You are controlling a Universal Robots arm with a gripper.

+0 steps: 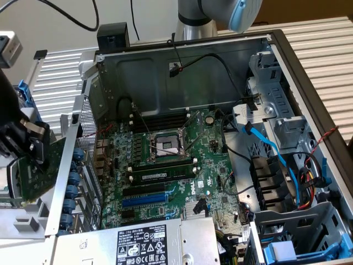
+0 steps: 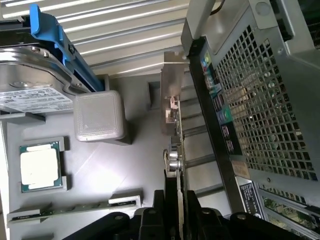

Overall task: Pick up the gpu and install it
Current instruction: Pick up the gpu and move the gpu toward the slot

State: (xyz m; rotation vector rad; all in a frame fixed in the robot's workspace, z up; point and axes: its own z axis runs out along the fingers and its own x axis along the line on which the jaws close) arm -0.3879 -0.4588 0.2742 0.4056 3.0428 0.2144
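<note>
Gripper (image 1: 32,144) sat at the exterior view's left, outside the open computer case (image 1: 182,61), next to its perforated rear wall (image 2: 270,100). Fingers (image 2: 150,220) were clamped on the gpu (image 1: 37,174), one on each face of the card. In the wrist view the card appeared edge-on between them, its metal bracket at the end away from the fingers. The gpu hung tilted, lifted clear of the grey tray (image 2: 115,165) and close beside the case wall; contact with the wall could not be judged. On the tray lay a loose processor (image 2: 41,169) in a square recess, a memory stick (image 2: 75,210), a grey square block (image 2: 99,117) and a hard drive (image 2: 30,90) in a blue caddy. Inside the case the motherboard (image 1: 165,165) lay flat, with the CPU socket (image 1: 167,144) near its middle and the expansion slots (image 1: 144,196) toward the power supply (image 1: 143,245).
</note>
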